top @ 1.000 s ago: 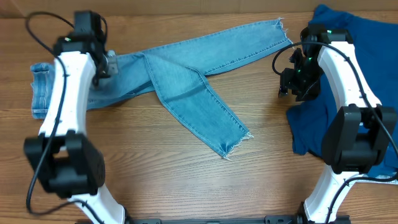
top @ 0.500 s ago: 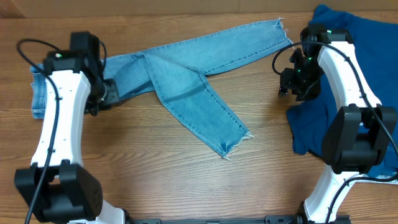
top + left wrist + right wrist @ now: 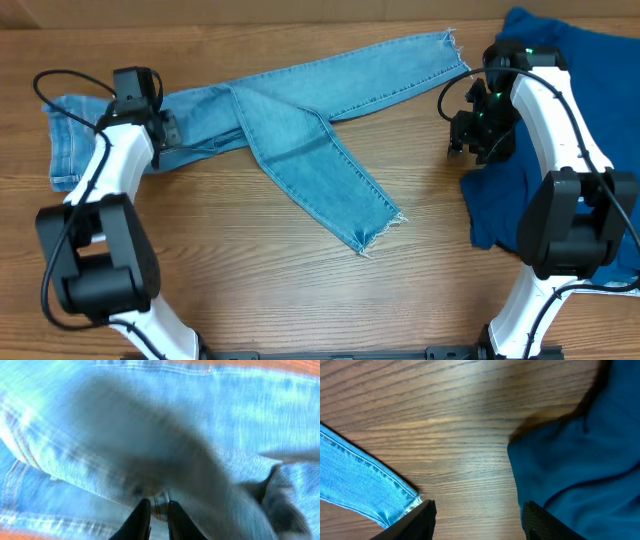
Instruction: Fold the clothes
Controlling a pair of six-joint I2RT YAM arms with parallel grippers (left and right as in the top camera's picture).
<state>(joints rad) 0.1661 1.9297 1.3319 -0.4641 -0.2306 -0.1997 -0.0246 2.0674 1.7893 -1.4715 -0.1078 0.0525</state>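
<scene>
We cannot tell whether left tool clamps jeans; right tool stands apart, empty, above surface.

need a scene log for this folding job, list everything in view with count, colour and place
jeans: one pair, light blue, spread across the far half of the table, frayed hems
cloth: one, dark blue, bunched at the far right
table: one, brown wood grain, under everything
left arm: one, white and black, over the jeans' left end
right arm: one, white and black, over the dark cloth
left pincer: black, fingers nearly together over the denim, grip unclear
right pincer: black, open, empty, above bare wood between hem and cloth
</scene>
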